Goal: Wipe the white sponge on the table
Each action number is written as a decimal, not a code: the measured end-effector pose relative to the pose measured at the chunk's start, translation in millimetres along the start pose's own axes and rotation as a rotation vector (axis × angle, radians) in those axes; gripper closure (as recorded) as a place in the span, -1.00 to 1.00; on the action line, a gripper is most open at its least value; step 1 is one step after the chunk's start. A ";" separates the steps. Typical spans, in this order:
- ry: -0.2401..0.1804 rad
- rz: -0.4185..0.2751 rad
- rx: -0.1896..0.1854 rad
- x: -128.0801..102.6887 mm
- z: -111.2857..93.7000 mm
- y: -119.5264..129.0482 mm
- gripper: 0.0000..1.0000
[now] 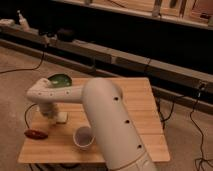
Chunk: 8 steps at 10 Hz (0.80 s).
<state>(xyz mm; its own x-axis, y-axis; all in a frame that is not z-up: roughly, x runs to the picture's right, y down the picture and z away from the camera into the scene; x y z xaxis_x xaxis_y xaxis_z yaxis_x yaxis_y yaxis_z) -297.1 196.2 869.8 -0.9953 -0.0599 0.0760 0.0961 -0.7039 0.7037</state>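
Reaching down at the table's [135, 107] left, the gripper [51, 116] – mostly arm-hidden – presses the white sponge [61, 117].

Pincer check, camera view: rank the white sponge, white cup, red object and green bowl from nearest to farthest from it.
The pincer sits low at the table's left side.
1. White sponge: right beside it.
2. Red object: front-left edge.
3. White cup: front, to its right. Farther off than the red object.
4. Green bowl: back-left corner.
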 end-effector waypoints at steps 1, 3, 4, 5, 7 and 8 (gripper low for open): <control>-0.007 -0.012 -0.001 -0.8 0.2 -6.1 0.47; -0.013 -0.029 -0.003 -1.2 -4.3 -19.0 0.47; -0.001 -0.034 -0.006 0.8 -9.9 -23.2 0.47; 0.005 -0.036 -0.008 -1.3 -16.1 -28.0 0.47; 0.007 -0.032 -0.007 -8.3 -23.4 -35.4 0.47; -0.001 -0.030 -0.002 -13.0 -22.6 -39.2 0.47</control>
<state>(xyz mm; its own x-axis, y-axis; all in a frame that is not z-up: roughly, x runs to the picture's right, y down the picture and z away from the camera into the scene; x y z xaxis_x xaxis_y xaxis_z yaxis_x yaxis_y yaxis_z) -288.2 208.6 825.3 -0.9977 -0.0384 0.0558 0.0666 -0.7065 0.7046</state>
